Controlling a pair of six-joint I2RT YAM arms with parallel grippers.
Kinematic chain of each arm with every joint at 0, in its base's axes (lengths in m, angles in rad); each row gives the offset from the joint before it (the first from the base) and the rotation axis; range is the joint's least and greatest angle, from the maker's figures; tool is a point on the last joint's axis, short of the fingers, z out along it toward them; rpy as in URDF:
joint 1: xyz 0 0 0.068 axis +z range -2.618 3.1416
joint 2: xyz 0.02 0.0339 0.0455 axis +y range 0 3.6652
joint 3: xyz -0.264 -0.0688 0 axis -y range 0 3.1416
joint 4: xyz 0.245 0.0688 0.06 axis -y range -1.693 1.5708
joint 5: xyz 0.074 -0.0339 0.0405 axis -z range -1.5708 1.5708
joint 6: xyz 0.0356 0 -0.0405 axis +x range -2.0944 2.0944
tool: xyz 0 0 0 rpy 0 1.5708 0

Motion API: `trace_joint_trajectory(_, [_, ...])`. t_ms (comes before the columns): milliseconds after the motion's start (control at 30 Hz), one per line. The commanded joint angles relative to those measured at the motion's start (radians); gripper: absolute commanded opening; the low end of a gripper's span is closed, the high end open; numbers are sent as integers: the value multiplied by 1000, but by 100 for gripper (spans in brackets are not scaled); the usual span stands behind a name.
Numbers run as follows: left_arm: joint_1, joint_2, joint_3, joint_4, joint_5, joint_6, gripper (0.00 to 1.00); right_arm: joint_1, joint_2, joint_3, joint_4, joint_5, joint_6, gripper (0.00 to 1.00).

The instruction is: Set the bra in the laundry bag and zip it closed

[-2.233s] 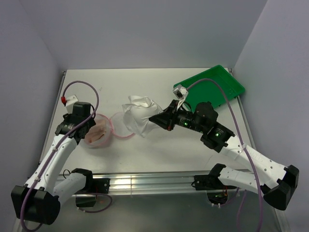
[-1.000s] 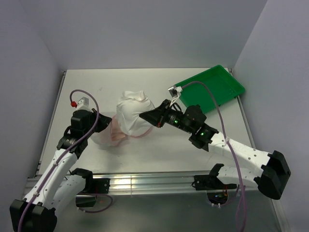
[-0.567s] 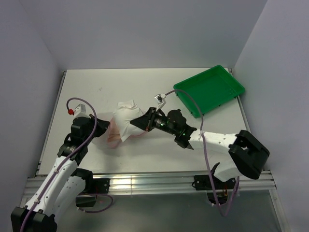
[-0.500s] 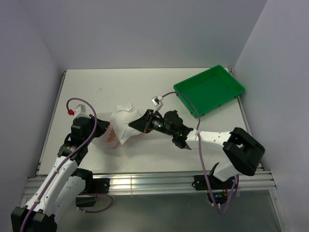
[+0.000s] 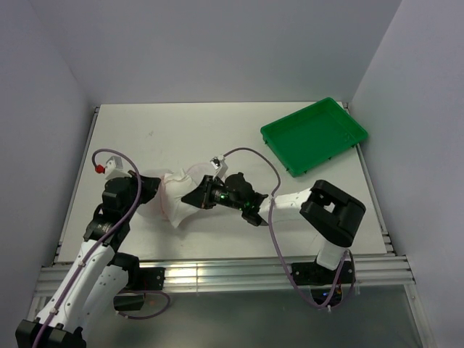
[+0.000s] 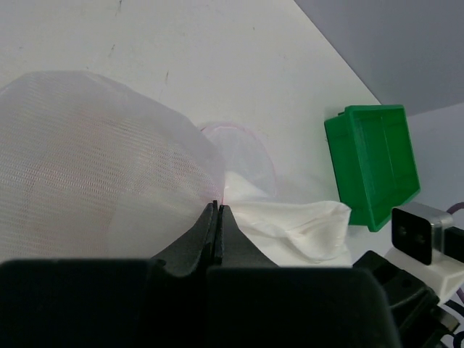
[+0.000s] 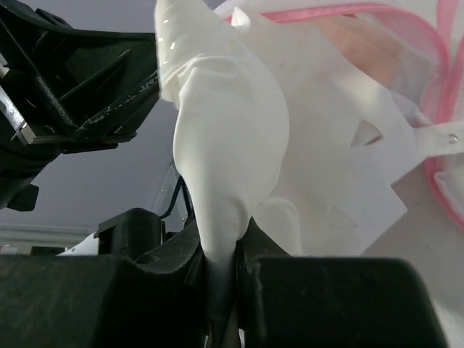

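Observation:
The laundry bag (image 5: 161, 208), a see-through white mesh pouch with a pink rim, lies at the table's left-centre. My left gripper (image 5: 151, 190) is shut on its edge; in the left wrist view the jaws (image 6: 217, 208) pinch the mesh (image 6: 94, 159) where a pink line shows. The white bra (image 5: 190, 177) is at the bag's mouth, and my right gripper (image 5: 191, 197) is shut on it. In the right wrist view a fold of bra (image 7: 225, 138) rises from the gripper (image 7: 221, 254) and the rest spreads against the pink zipper rim (image 7: 406, 22). How far the bra is inside I cannot tell.
A green plastic tray (image 5: 315, 134) stands at the back right, also in the left wrist view as the green tray (image 6: 373, 163). The right arm lies low across the table's middle, its cable (image 5: 250, 156) looping above it. Walls close the table on three sides.
The right gripper has carried the bra left and down to the bag's mouth, the arm stretching low over the table. The left gripper has turned and closed on the bag.

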State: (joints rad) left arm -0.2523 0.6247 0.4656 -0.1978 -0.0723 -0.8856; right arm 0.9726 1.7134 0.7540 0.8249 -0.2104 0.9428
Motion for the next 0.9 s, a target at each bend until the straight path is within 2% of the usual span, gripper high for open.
trace_joint_trajectory(0, [-2, 19, 22, 66, 35, 0, 0, 20, 38, 94, 44, 13, 2, 0])
trace_joint_trajectory(300, [-4, 30, -35, 149, 158, -13, 0, 69, 219, 326, -116, -6, 20, 0])
trace_joint_trajectory(433, [-7, 15, -50, 170, 183, -24, 0, 84, 278, 338, -109, 35, 59, 0])
trace_joint_trajectory(667, [-7, -43, -88, 121, 223, -58, 0, 71, 215, 317, -105, 184, 48, 1])
trace_joint_trajectory(867, [-8, -71, -94, 74, 221, -67, 0, 69, 183, 329, -107, 341, 108, 1])
